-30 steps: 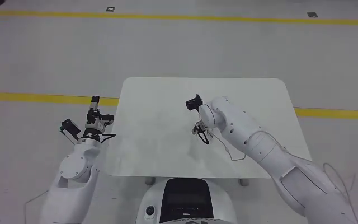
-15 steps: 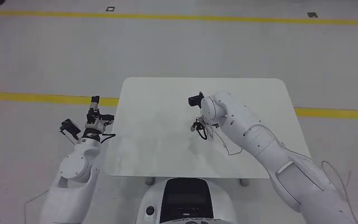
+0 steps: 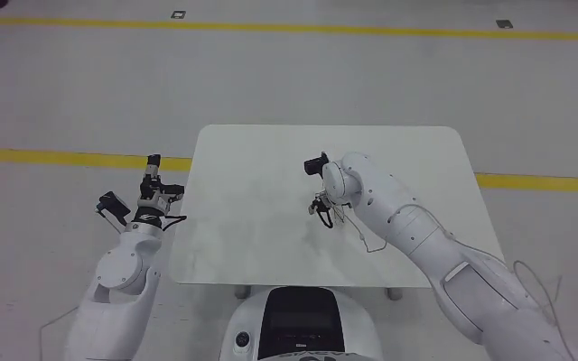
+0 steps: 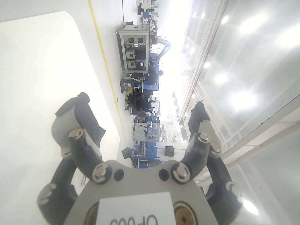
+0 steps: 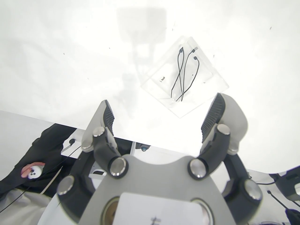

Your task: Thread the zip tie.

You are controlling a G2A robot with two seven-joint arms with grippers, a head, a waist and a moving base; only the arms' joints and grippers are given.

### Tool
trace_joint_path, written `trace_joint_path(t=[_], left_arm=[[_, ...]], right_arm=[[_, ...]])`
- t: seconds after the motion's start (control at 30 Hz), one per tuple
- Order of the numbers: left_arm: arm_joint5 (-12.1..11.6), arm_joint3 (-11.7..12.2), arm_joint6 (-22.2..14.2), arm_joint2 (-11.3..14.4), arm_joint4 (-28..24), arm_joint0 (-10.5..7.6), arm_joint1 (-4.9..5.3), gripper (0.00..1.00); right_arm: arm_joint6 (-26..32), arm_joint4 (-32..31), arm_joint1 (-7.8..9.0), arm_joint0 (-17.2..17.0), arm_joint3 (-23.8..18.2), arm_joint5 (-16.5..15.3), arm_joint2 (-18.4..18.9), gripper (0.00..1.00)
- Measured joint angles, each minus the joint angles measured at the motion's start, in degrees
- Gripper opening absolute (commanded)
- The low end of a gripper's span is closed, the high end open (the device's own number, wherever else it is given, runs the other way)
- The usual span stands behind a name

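Top view has the white table (image 3: 262, 180) with the right gripper (image 3: 321, 207) hanging over its middle and the left gripper (image 3: 158, 180) held off the table's left edge. Right wrist view shows the right jaws spread wide and holding nothing, and left wrist view shows the left jaws wide too, also empty. Just beyond the right jaws a clear square tray (image 5: 201, 87) lies on the table, with a few black zip ties (image 5: 184, 73) inside it, crossing one another.
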Motion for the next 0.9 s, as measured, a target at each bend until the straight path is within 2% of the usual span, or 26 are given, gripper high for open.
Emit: trace_joint_path(t=[0.13,0.6,0.63,0.67,0.7,0.77,0.9], left_arm=[[0.00,0.00,0.00,0.00,0.00,0.00,0.00,1.00],[0.00,0.00,0.00,0.00,0.00,0.00,0.00,1.00],[0.00,0.00,0.00,0.00,0.00,0.00,0.00,1.00],[0.00,0.00,0.00,0.00,0.00,0.00,0.00,1.00],[0.00,0.00,0.00,0.00,0.00,0.00,0.00,1.00],[0.00,0.00,0.00,0.00,0.00,0.00,0.00,1.00],[0.00,0.00,0.00,0.00,0.00,0.00,0.00,1.00]], right_arm=[[-1.47,-0.61,0.05,-0.78,-0.21,-1.39,-0.23,1.00],[-1.86,-1.92,0.17,-1.91,-0.81,-1.75,0.20,1.00],[-1.54,-2.21,0.19,-1.99,-1.02,-1.60,0.33,0.89],[-1.36,-2.38,0.22,-2.07,-1.20,-1.54,0.48,0.59],[-1.23,-2.53,0.26,-2.16,-1.40,-1.50,0.66,0.48],[-0.99,-2.89,0.39,-2.44,-1.98,-1.47,1.16,0.39],[-0.69,-3.63,0.78,-3.27,-3.43,-1.45,2.29,0.30]])
